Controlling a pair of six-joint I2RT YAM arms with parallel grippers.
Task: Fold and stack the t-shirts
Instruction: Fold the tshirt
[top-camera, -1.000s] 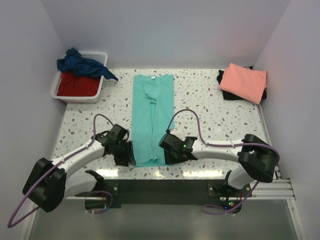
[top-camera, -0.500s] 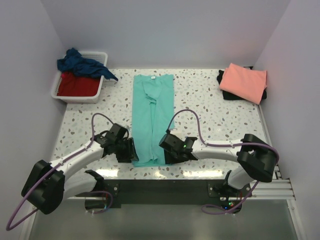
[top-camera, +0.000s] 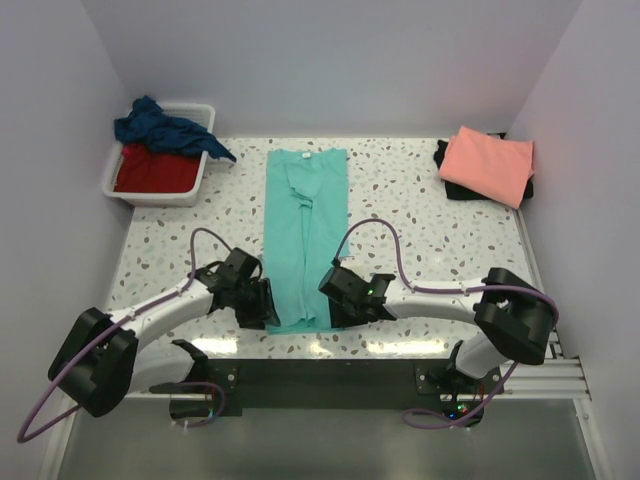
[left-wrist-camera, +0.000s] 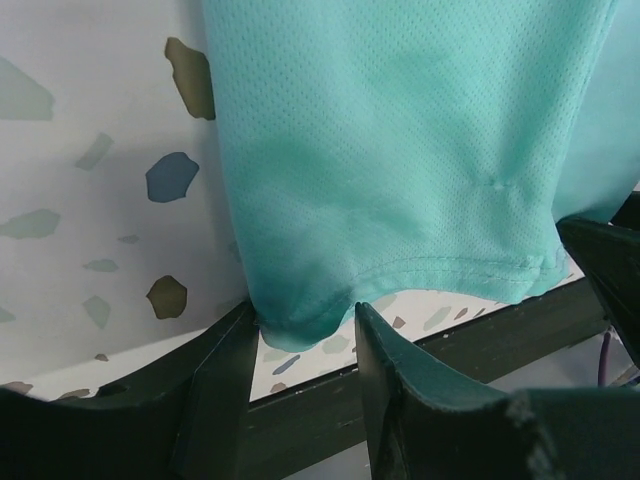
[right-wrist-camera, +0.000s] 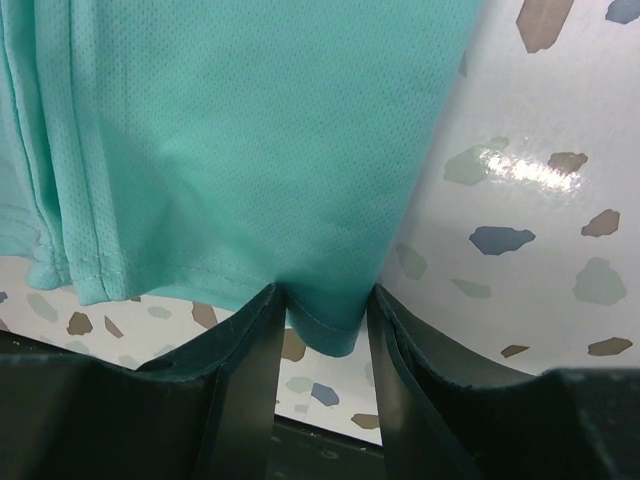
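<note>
A turquoise-teal t-shirt (top-camera: 305, 230) lies folded into a long strip down the middle of the speckled table (top-camera: 420, 230). My left gripper (top-camera: 268, 305) is at the near left corner of its hem. In the left wrist view that corner (left-wrist-camera: 300, 325) sits between the fingers of the left gripper (left-wrist-camera: 305, 318); it touches the left finger and stands clear of the right one. My right gripper (top-camera: 330, 305) straddles the near right corner. In the right wrist view this corner (right-wrist-camera: 325, 325) hangs between the spread fingers of the right gripper (right-wrist-camera: 323, 300).
A white tub (top-camera: 150, 197) at the back left holds a red shirt (top-camera: 155, 170), with a navy one (top-camera: 165, 128) draped over it. At the back right a folded salmon-pink shirt (top-camera: 487, 163) lies on a black one (top-camera: 447, 170). The table's front edge (top-camera: 320, 350) runs just in front of both grippers.
My left gripper has slid right until its fingers took in the hem's left corner. The right arm has stayed put, its jaws drawing slightly closer together.
</note>
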